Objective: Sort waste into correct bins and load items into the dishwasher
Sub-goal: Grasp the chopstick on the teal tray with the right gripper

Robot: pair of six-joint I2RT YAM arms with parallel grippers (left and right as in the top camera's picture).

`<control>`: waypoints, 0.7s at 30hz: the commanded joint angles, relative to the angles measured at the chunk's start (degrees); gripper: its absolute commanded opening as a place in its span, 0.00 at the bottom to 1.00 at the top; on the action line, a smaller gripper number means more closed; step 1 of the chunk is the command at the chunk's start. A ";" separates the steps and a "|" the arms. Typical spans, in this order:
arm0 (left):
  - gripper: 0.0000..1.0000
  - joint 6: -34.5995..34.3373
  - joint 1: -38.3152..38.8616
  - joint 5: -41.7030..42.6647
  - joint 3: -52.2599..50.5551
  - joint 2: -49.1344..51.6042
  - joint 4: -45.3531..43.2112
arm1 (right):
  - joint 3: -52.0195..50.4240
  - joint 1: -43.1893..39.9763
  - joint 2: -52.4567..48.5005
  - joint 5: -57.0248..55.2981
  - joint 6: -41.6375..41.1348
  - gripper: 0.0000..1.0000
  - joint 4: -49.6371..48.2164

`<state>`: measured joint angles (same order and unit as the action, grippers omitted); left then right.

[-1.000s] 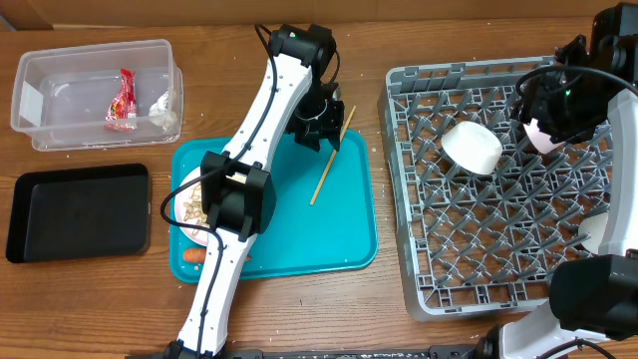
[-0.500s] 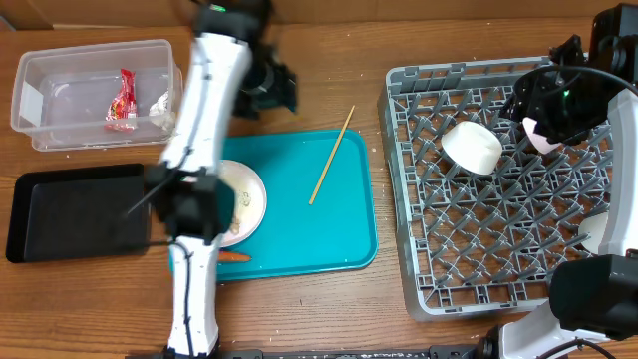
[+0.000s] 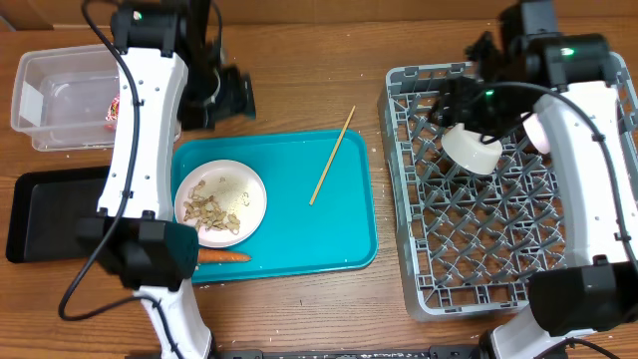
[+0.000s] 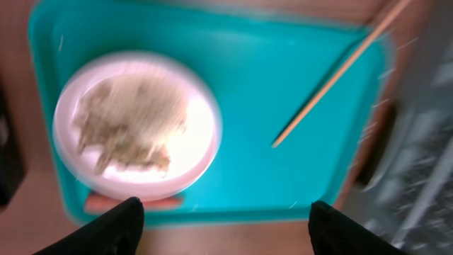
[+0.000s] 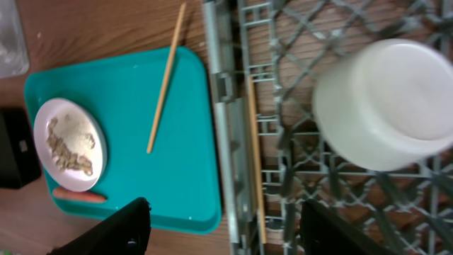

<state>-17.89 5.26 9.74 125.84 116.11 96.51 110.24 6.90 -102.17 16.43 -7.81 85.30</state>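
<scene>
A pale pink plate with beige food scraps and rice lies on the teal tray; an orange carrot lies at the tray's front edge. One wooden chopstick lies on the tray. A second chopstick lies inside the grey rack by its left wall. A white bowl sits upside down in the rack. My left gripper is open and empty beside the clear tub. My right gripper is open and empty above the rack's back left, near the bowl.
The red wrapper shows in the tub, mostly hidden by my left arm. The black tray lies left of the teal tray. A pale pink dish sits in the rack's back right, partly under my right arm.
My left arm has swung left, away from the chopstick and off the tray, uncovering the plate. My right gripper has moved left across the rack, from the pink dish to the bowl.
</scene>
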 commanded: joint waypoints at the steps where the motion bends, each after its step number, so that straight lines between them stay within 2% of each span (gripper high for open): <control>1: 0.80 -0.13 -0.07 -6.01 -11.80 -6.99 0.33 | 1.29 4.59 -0.07 -0.50 -3.72 0.70 -1.40; 5: 0.84 -2.36 -2.82 -9.88 -22.34 -13.94 0.33 | 1.27 9.88 -0.11 -1.97 -6.95 0.71 -4.76; 10: 1.00 -9.42 -11.39 -18.67 -31.43 -20.72 -0.04 | 1.27 16.11 -1.70 -6.56 -11.32 0.74 -9.09; 11: 1.00 -9.66 -12.96 -18.99 -32.17 -21.14 -0.39 | 1.27 16.79 -2.29 -6.97 -12.20 0.74 -9.77; 14: 1.00 -11.72 -18.49 -18.18 -33.81 -21.40 -2.27 | 1.27 18.93 -4.94 -7.10 -15.06 0.74 -12.41; 17: 1.00 -12.33 -23.04 -13.55 -35.08 -21.31 -4.98 | 1.27 20.94 -8.37 -7.45 -18.64 0.73 -15.13; 21: 1.00 -12.11 -25.03 -12.44 -35.26 -21.31 -6.71 | 1.27 23.69 -14.51 -11.61 -26.58 0.66 -17.38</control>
<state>-28.45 -19.05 -4.47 91.00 94.94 90.61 110.34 28.73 -112.90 8.56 -27.00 68.93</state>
